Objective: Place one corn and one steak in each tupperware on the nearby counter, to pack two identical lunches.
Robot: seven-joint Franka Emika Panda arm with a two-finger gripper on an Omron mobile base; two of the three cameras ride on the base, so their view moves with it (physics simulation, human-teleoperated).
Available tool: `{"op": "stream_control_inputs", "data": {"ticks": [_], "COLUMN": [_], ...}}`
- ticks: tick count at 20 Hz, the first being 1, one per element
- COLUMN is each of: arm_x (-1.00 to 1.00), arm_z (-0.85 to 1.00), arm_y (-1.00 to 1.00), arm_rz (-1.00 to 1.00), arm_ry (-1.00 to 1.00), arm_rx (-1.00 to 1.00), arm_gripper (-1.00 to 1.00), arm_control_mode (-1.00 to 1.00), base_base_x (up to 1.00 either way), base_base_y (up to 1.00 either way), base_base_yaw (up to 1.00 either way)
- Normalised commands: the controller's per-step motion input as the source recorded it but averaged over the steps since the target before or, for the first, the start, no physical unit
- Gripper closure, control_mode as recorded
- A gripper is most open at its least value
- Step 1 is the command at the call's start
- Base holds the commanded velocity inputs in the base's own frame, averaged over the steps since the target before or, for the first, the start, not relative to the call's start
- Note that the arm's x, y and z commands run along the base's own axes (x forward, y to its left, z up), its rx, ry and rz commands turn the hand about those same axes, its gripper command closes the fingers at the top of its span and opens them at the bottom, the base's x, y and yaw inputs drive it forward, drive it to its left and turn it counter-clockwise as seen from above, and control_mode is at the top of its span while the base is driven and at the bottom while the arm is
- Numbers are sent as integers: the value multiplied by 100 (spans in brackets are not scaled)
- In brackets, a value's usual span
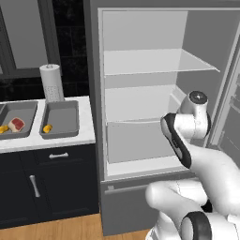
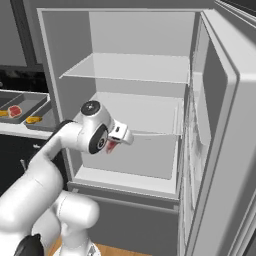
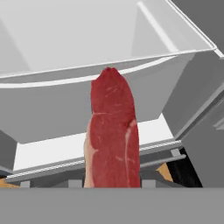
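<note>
My gripper [image 2: 112,145] hangs in front of the open fridge, shut on a red steak [image 3: 114,131] with a pale tan rim; that steak [image 2: 110,146] shows as a red bit under the white hand. The steak sits between the fingertips in the hand view. On the counter [image 1: 89,117] to the left stand two grey tupperware trays. The left tupperware [image 1: 29,111] holds the other steak [image 1: 16,124] and a corn [image 1: 3,129]. One corn [image 1: 47,127] lies alone in the right tupperware [image 1: 64,117]. The same trays [image 2: 31,102] sit at the left edge of the right base view.
The fridge [image 1: 140,108] stands open with bare glass shelves [image 2: 130,70] and a drawer [image 3: 87,105] below. Its door [image 2: 220,125] swings out on the right. A paper towel roll [image 1: 51,83] stands behind the trays. Dark cabinets [image 1: 47,183] run under the counter.
</note>
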Motion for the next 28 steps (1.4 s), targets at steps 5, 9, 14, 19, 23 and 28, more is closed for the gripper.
{"op": "stream_control_inputs", "data": {"ticks": [5,9,14,19,23,28], "arm_x": [-58,-59,-61,-18,0,0], "arm_z": [19,6,6,0,0,0], "arm_y": [43,29,22,2,0,0], "arm_rz": [1,1,1,0,0,0], "arm_ry": [9,2,0,0,0,0], "arm_rx": [3,3,2,1,0,0], "arm_gripper": [100,100,100,100,100,100], "arm_control_mode": [-100,-100,-100,-100,-100,-100], "base_base_x": [0,0,0,0,0,0], "base_base_y": [0,0,0,0,0,0], "base_base_yaw": [0,0,0,0,0,0]}}
